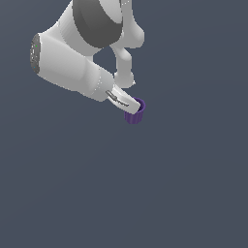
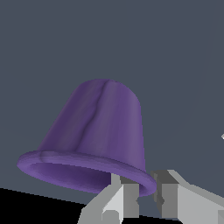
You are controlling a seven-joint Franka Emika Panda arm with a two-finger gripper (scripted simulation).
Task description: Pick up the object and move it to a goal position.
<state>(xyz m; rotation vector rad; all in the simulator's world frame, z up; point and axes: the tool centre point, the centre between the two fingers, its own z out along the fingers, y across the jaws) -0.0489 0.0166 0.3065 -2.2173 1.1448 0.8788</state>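
You had the cup (image 1: 134,114) at the pincer (image 1: 132,103) tip, its rim pinched between the fingers (image 2: 124,197), below the arm (image 1: 72,63).

Flat, even simulator light on a dull slate backdrop, no cast shadows, edges coarsely pixelated.

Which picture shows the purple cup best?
The wrist view. The purple cup fills the picture, showing its rolled rim, tapering sides and the gripper pinching the rim. In the exterior view it is tiny and partly hidden by the gripper.
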